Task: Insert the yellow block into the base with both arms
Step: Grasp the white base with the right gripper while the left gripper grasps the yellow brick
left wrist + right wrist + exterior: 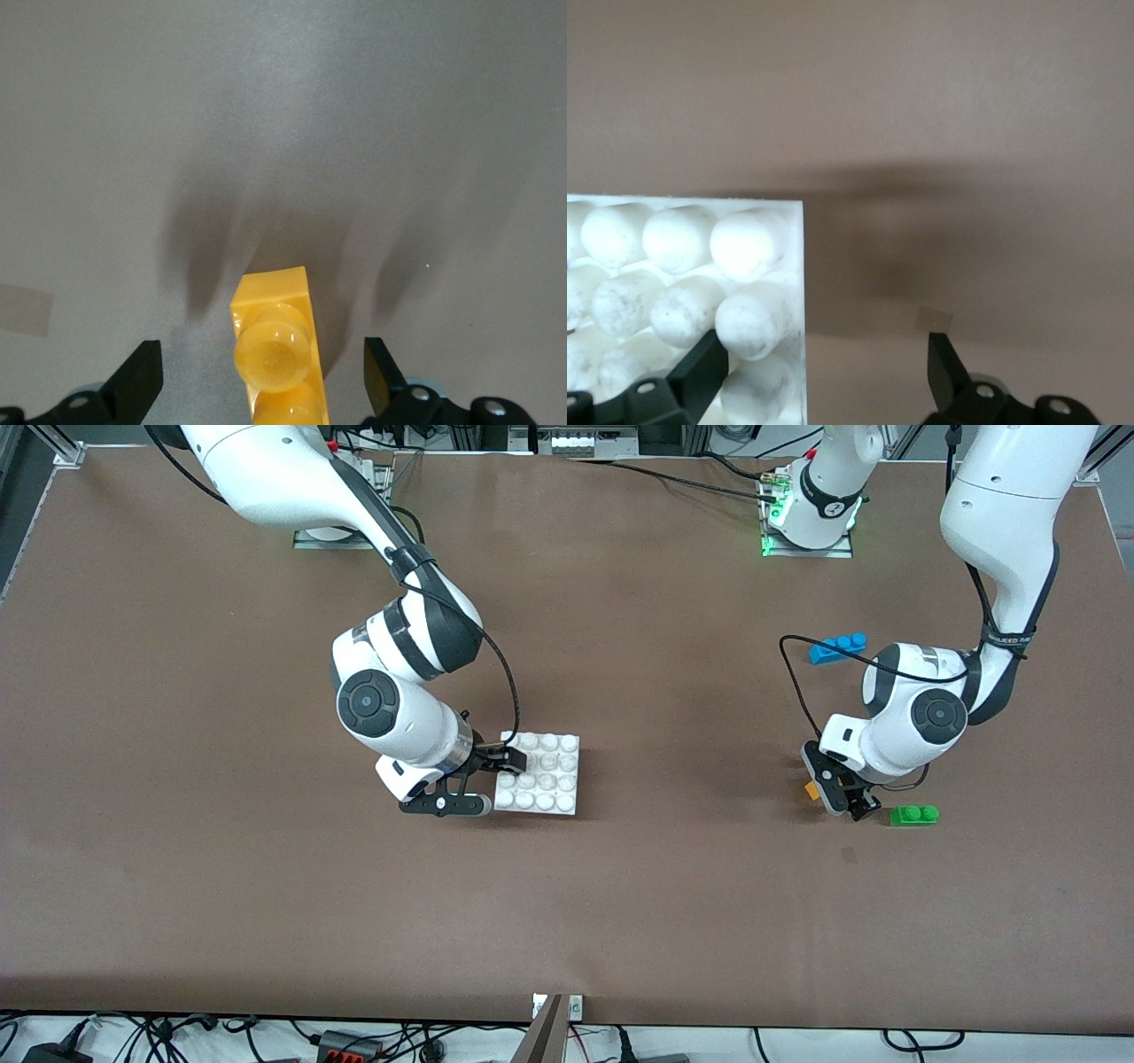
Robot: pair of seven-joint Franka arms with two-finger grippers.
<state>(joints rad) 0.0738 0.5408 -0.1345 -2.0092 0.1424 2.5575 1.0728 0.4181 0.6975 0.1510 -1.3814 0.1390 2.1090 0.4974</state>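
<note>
table (620, 921): brown, bare surface fills most of the front view.
right arm (399, 682): reaches from its base down to the base's edge toward the right arm's end of the table.
left arm (921, 717): bent low between blue brick (837, 647) and green brick (913, 815).
base (540, 772): white 4x4 stud plate, flat on table, mid-table; nothing on its studs. Cut off in right wrist view (682, 283).
right gripper (496, 766): jaws spread wide, straddling one plate edge, one finger over the studs, gripping nothing.
left gripper (263, 376): jaws wide apart, either side of yellow block, clear of it.
yellow block (276, 350): on table; mostly hidden by gripper in front view (810, 790), only a corner shows; cut off in left wrist view.
</note>
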